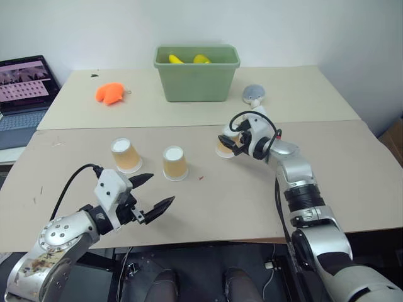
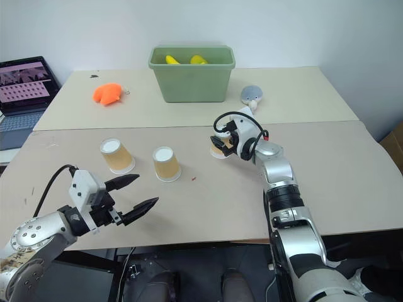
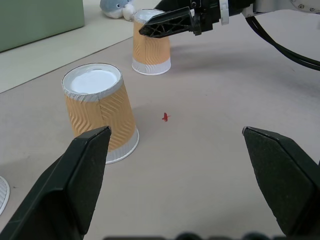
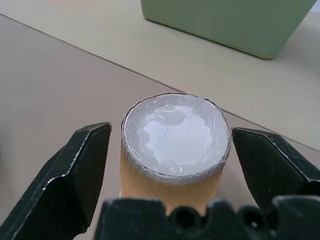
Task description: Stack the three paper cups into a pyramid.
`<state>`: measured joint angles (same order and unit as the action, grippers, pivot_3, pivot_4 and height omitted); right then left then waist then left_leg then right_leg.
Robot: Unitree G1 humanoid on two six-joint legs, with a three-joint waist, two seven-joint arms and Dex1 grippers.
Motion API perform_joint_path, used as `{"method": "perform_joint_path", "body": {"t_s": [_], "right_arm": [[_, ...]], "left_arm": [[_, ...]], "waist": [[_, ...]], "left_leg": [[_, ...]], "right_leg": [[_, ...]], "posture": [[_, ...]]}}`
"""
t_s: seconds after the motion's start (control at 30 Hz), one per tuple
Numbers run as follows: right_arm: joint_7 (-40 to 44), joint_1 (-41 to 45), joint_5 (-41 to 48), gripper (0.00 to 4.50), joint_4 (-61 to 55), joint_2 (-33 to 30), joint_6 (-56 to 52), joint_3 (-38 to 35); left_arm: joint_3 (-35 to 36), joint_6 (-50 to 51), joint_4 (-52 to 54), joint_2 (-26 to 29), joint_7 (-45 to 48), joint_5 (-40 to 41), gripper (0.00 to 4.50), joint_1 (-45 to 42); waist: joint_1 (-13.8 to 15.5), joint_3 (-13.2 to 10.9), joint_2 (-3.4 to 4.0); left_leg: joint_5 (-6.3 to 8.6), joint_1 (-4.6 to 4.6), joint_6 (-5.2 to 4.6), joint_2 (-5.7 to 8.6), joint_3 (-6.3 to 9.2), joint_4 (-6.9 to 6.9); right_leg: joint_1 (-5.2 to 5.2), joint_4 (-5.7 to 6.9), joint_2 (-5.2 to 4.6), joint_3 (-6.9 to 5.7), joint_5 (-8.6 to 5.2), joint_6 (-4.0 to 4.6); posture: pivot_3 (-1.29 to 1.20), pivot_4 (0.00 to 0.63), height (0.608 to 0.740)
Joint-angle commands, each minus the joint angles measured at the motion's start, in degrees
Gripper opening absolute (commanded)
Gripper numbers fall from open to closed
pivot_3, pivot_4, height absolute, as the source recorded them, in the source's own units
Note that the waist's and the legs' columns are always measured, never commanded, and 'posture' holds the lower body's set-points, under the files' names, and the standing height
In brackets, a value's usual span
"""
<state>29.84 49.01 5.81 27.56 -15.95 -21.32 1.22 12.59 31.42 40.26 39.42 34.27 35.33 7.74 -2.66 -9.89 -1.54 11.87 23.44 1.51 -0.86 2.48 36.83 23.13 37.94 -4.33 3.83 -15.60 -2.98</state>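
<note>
While two upturned paper cups (image 1: 126, 155) (image 1: 174, 163) stand apart mid-table, our right gripper (image 4: 167, 165) straddles the third cup (image 4: 175, 145), jaws wide, ungripped; left gripper (image 1: 151, 194) waits agape, empty, near the front edge.

Three inverted cups (image 1: 175, 163), unstacked

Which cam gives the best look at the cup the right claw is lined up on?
Right wrist view: the right-hand cup sits upside down between the open fingers of the right claw, white base up, small gaps on both sides. Left wrist view shows it side-on in the distance. In both eye views the claw hides most of it.
</note>
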Motion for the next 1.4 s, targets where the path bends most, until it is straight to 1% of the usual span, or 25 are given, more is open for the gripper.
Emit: {"method": "perform_joint_path", "body": {"t_s": [0.03, 0.1, 0.13, 0.2, 0.23, 0.27, 0.47, 0.57, 0.7, 0.8, 0.87, 1.03, 1.17, 1.4], "right_arm": [[0.2, 2.0, 1.2, 4.44, -1.1, 0.3, 1.8, -1.4], [0.3, 2.0, 1.3, 3.94, -1.1, 0.4, 1.8, -1.3], [0.4, 1.9, 1.3, 3.83, -1.3, 0.4, 1.7, -1.3], [0.6, 1.9, 1.3, 3.05, -1.5, 0.5, 1.5, -1.2], [0.7, 1.9, 1.3, 2.75, -1.6, 0.5, 1.5, -1.2], [0.8, 2.0, 1.4, 2.70, -1.6, 0.6, 1.5, -1.3], [1.2, 2.2, 1.5, 2.70, -2.0, 0.3, 1.0, -1.6], [2.9, 2.7, 2.7, 2.70, -4.0, -1.3, -0.2, -2.6], [11.3, 2.2, 5.6, 2.70, -7.6, -5.7, -1.1, -2.3], [19.1, 1.6, 6.7, 2.70, -8.5, -9.2, -0.4, -0.2], [23.5, 0.9, 7.4, 2.70, -9.8, -9.9, -0.4, 1.5], [28.2, -0.8, 7.4, 2.70, -11.3, -8.1, -0.2, 5.7], [28.5, -1.4, 6.0, 2.70, -10.9, -5.0, 1.6, 9.0], [29.0, -1.0, 5.0, 2.70, -10.0, -2.2, 2.8, 11.6]], "left_arm": [[1.2, -0.5, 2.2, 0.2, -0.2, 0.1, 4.50, 0.3], [1.2, -0.6, 2.1, 0.3, 0.0, 0.0, 4.50, 0.2], [1.1, -0.7, 2.1, 0.3, 0.1, -0.1, 4.50, 0.2], [1.2, -0.8, 2.1, 0.2, 0.1, -0.1, 4.50, 0.3], [1.2, -1.0, 2.0, 0.2, 0.1, -0.2, 4.50, 0.3], [1.2, -1.1, 2.0, 0.1, 0.1, -0.3, 4.50, 0.3], [1.0, -2.6, 2.1, -0.6, -0.2, -2.1, 4.50, 0.9], [1.3, -2.6, 2.8, -1.0, -0.4, -2.2, 4.50, 1.3], [1.9, -2.6, 3.3, -1.2, -0.4, -2.1, 4.50, 2.0], [1.8, -2.5, 3.4, -1.3, -0.6, -2.2, 4.50, 2.1], [1.8, -2.5, 3.3, -1.3, -0.6, -2.2, 4.50, 1.9], [2.1, -2.3, 3.3, -1.2, -0.7, -2.1, 4.50, 1.5], [2.5, -2.0, 3.6, -1.1, -0.8, -2.0, 4.50, 1.4], [2.9, -1.7, 4.0, -0.9, -1.0, -1.9, 4.50, 1.6]], "waist": [[0.0, 0.0, 0.00], [0.0, 0.0, 0.00], [0.0, 0.0, 0.00], [0.0, 0.0, 0.00], [0.0, 0.0, 0.00], [0.0, 0.0, 0.00], [0.0, 0.0, 0.00], [0.0, 0.0, 0.00], [0.2, 0.0, 0.03], [0.2, 0.0, 0.02], [0.1, 0.0, 0.02], [-0.8, 0.0, 0.02], [-0.8, 0.0, 0.02], [-0.5, 0.0, 0.02]], "left_leg": [[0.00, 0.00, 0.00, 0.00, 0.00, 0.00], [0.00, 0.00, 0.00, 0.00, 0.00, 0.00], [0.00, 0.00, 0.00, 0.00, 0.00, 0.00], [0.00, 0.00, 0.00, 0.00, 0.00, 0.00], [0.00, 0.00, 0.00, 0.00, 0.00, 0.00], [0.00, 0.00, 0.00, 0.00, 0.00, 0.00], [0.00, 0.00, 0.00, 0.00, 0.00, 0.00], [0.00, 0.01, 0.00, 0.00, 0.00, 0.00], [0.00, 0.04, 0.00, 0.02, 0.00, 0.00], [0.00, 0.04, 0.00, 0.01, 0.00, 0.00], [0.00, 0.00, 0.00, 0.00, 0.00, 0.00], [0.00, -0.07, 0.00, -0.06, 0.00, 0.00], [0.00, -0.04, 0.00, -0.04, 0.02, 0.00], [0.00, -0.04, 0.00, -0.03, 0.04, 0.00]], "right_leg": [[0.00, 0.00, 0.00, 0.00, 0.00, 0.00], [0.00, 0.00, 0.00, 0.00, 0.00, 0.00], [0.00, 0.00, 0.00, 0.00, 0.00, 0.00], [0.00, 0.00, 0.00, 0.00, 0.00, 0.00], [0.00, 0.00, 0.00, 0.00, 0.00, 0.00], [0.00, 0.00, 0.00, 0.00, 0.00, 0.00], [0.00, 0.00, 0.00, 0.00, 0.00, 0.00], [0.00, 0.00, 0.00, 0.00, 0.00, 0.00], [0.01, -0.03, -0.02, 0.00, 0.00, 0.00], [-0.01, -0.08, -0.03, -0.02, 0.00, 0.00], [-0.04, -0.07, -0.02, -0.02, 0.00, 0.00], [-0.05, 0.01, 0.06, 0.00, 0.00, 0.00], [-0.04, 0.00, 0.02, 0.00, 0.00, 0.00], [-0.03, 0.01, 0.02, -0.02, 0.00, 0.00]], "posture": [[0.00, 0.150, 0.732], [0.00, 0.150, 0.732], [0.00, 0.150, 0.732], [0.00, 0.150, 0.732], [0.00, 0.150, 0.732], [0.00, 0.150, 0.732], [0.00, 0.150, 0.732], [0.00, 0.150, 0.732], [0.00, 0.150, 0.732], [0.00, 0.150, 0.732], [0.00, 0.150, 0.732], [0.00, 0.150, 0.732], [0.00, 0.150, 0.732], [0.00, 0.150, 0.732]]}}
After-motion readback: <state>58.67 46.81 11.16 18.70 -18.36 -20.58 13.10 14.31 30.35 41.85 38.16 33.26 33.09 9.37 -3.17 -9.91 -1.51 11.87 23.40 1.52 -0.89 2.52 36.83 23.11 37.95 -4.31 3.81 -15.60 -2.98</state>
